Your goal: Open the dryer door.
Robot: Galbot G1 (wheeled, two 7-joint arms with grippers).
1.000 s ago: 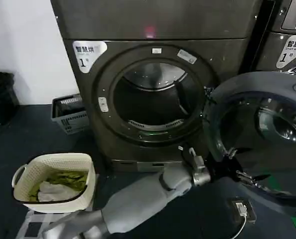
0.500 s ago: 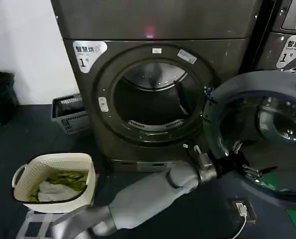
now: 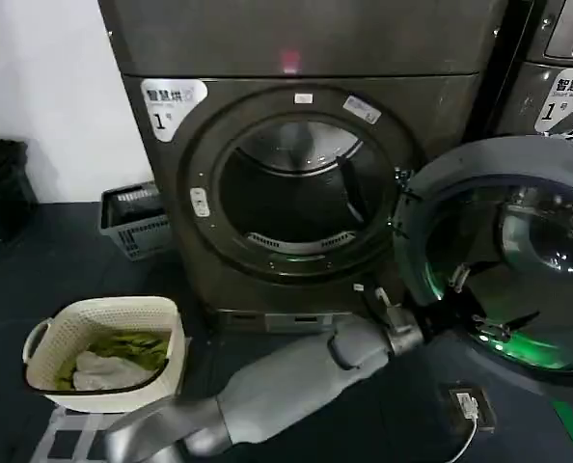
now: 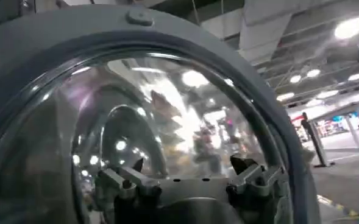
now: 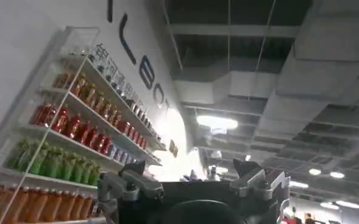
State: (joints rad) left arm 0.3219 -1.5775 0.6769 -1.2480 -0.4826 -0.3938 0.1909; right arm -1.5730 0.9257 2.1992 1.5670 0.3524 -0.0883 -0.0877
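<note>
Item 1: dryer door (image 3: 504, 256). Round porthole, swung wide on a hinge at the right edge of the drum opening (image 3: 291, 188), inner face turned toward the robot. Broad grey plastic ring around dark domed glass; glossy, reflective, tinged green low down. Opened well past halfway, judged by its angle to the machine front.

Item 2: left end effector (image 3: 465, 304). Carried on a smooth grey arm reaching from lower left across the floor. Set at the lower left part of the inner face, fingers spread apart, nothing gripped. Seen close against the glass in the left wrist view (image 4: 191, 176), both fingertips near the dome; contact not possible to confirm. Door lying straight ahead and to the right of this end effector, hinge axis vertical; further push rightward judged the likely means of widening the swing. Left arm plainly the nearer.

Item 3: right end effector (image 5: 197, 182). Parked, pointed up toward ceiling and shelves; fingers apart, empty.

Item 4: dryer body (image 3: 296, 58). Dark brushed grey metal, label marked 1.

Item 5: cream woven basket (image 3: 45, 338), laundry inside, on the floor at left.
</note>
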